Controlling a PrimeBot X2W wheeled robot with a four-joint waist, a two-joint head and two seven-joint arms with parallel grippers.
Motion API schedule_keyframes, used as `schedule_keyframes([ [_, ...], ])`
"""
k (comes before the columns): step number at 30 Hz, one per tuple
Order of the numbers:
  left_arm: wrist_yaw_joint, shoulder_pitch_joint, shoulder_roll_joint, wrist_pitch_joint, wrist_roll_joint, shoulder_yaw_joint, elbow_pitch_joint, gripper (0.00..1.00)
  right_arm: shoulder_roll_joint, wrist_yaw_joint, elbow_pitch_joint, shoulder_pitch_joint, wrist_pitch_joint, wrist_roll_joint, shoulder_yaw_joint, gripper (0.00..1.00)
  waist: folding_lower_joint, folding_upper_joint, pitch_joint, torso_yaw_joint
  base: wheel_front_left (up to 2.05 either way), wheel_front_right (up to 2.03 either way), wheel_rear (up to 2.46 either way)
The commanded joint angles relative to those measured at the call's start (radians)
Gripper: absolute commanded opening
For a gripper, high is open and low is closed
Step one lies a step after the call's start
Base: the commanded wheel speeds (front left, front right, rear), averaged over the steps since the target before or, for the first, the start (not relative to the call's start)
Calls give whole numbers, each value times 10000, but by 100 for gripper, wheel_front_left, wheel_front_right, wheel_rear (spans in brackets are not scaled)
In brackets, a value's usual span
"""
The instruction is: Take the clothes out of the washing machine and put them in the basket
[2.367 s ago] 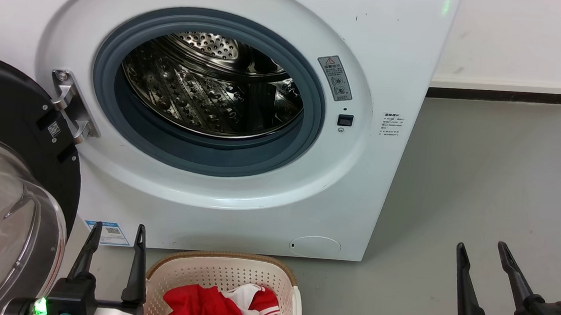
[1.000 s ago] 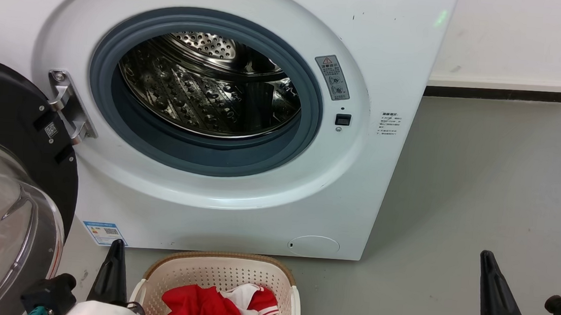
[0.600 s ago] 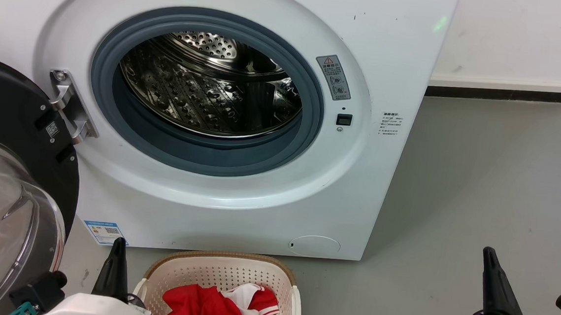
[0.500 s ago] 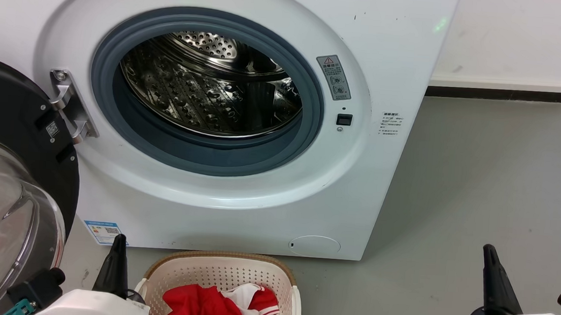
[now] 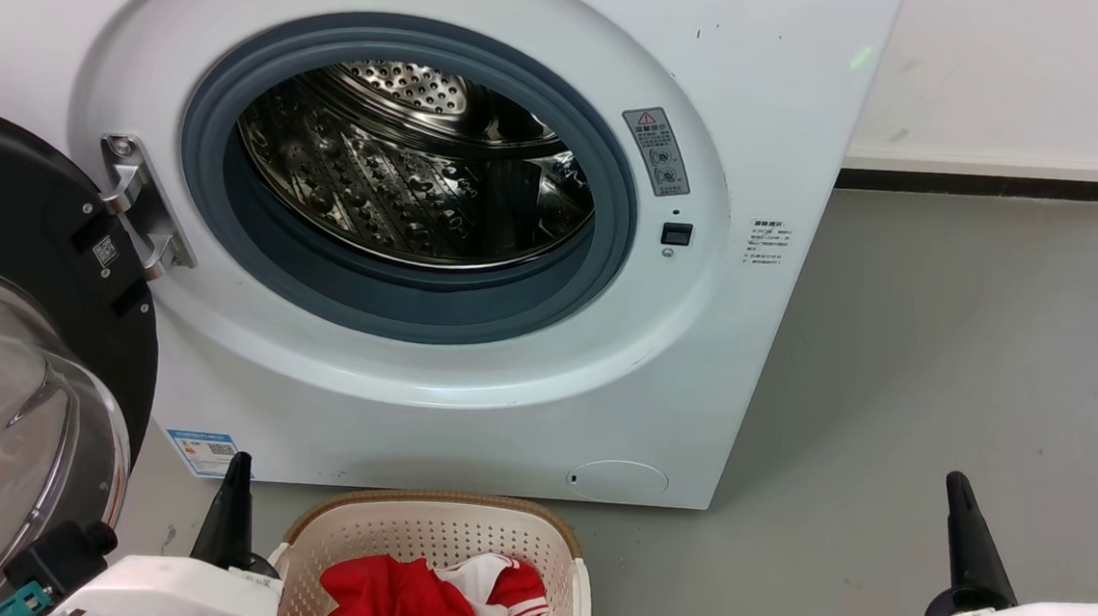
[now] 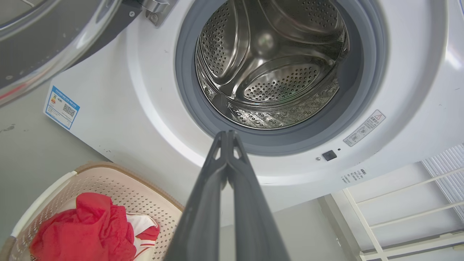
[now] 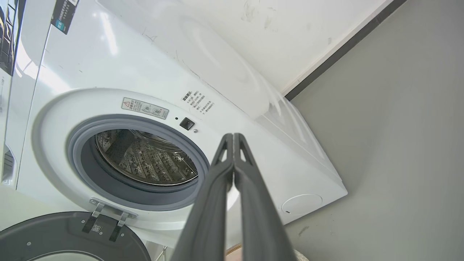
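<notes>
The washing machine (image 5: 502,421) stands ahead of both pincers, its round door (image 5: 12,386) swung open on the outer side of the left pincer (image 5: 235,474). The drum (image 5: 403,182), up and forward of both, shows bare steel as far as can be seen. The basket (image 5: 437,532) sits on the floor just to the right of the left pincer, well apart from the right pincer (image 5: 959,491). The clothes (image 5: 393,602) lie heaped in it, spread crosswise, nearer the left arm. Both pincers are closed tight and hold nothing. I judge nothing remains to fetch; only the door crowds the left arm.
</notes>
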Motion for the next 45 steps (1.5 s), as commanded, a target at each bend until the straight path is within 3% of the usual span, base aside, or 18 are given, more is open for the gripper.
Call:
schedule_keyframes([
  [1,-79,-290,35,66,-311,61,-56,0,-85,1,-61,-326,56,325,-15,0,-1,0,1,3,0,0,0],
  [45,-312,-912,-68,1178,-4915,257,445,0,-75,0,521,-968,1195,4958,-222,0,-1,0,18,103,0,0,0],
])
